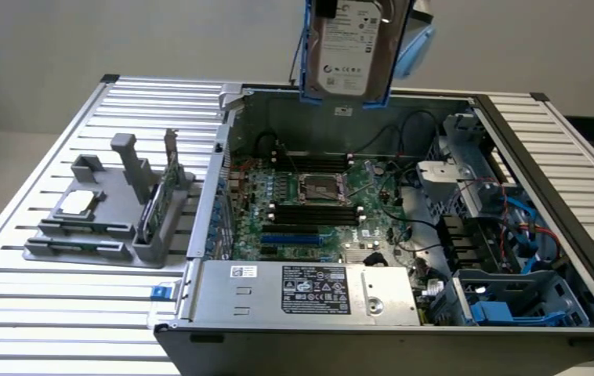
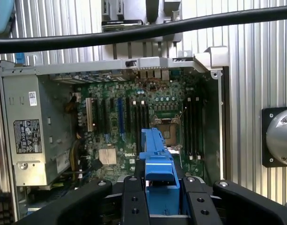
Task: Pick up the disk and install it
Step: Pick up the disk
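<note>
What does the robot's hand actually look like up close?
The gripper is black and chunky, with two flat fingers dotted with small round screw holes. A thick black cable runs past it, and a light blue cap carries printed lettering.

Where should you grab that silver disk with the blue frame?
Probably by the top end of its blue carrier, coming from above. The disk hangs upright over the open computer case, so that end faces up. The gripper is shut on it there, with fingers on both sides, leaving the lower end free.
</note>
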Robot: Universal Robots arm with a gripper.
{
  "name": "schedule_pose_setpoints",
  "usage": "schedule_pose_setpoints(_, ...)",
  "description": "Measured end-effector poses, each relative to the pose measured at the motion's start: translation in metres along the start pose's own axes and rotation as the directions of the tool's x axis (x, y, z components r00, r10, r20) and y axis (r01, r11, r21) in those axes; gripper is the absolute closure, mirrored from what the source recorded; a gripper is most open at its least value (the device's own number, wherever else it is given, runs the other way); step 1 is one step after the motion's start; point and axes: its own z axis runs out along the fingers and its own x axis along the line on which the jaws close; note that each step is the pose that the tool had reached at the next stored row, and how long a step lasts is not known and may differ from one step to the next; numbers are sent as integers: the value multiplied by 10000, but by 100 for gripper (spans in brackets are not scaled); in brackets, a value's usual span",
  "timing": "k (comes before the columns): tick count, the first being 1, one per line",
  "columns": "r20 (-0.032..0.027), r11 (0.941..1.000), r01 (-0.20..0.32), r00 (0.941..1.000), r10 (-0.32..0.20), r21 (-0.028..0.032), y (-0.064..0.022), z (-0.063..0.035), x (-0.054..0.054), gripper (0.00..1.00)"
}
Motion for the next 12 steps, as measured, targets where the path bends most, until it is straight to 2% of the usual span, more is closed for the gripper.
schedule_pose_setpoints(5, -1, 10000, 0, 10000, 0, -2, -200, 0, 91, 67)
schedule_pose_setpoints(12, -1, 10000, 1, 10000, -1, -14, -389, 3, 252, 67)
